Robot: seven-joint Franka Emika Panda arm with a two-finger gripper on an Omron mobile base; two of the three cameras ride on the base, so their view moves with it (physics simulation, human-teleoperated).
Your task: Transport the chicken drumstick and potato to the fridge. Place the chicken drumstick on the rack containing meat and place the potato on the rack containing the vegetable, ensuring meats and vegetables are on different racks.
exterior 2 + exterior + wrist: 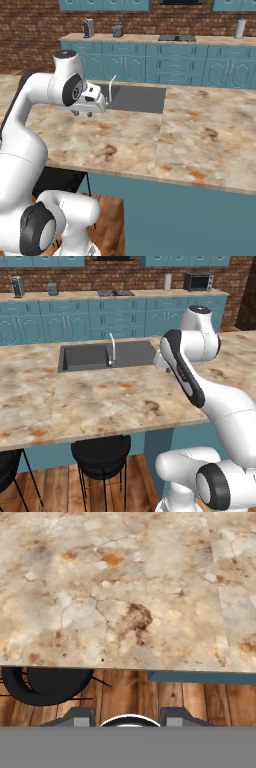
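The hand [82, 113] hangs above the marble bench [190, 135], just in front of the sink [137, 98] and close to the tap [111, 90]. Its two short dark fingers [76, 113] point down at the stone and stand well apart; nothing shows between them and they touch nothing. In the left base view the hand [167, 370] peeks out from behind the arm's dark-banded forearm, again just beside the sink [105, 355].

From the hand's own camera the bench [115, 592] lies below, mottled beige with rust-coloured spots, a seam running down its right part. Its front edge crosses the view, with wood floor [130, 694] under it and a black stool [47, 684] tucked beneath the overhang.

Behind the sink stands a row of teal cabinets [75, 321] against a brick wall, with a microwave [198, 281] on the far counter.
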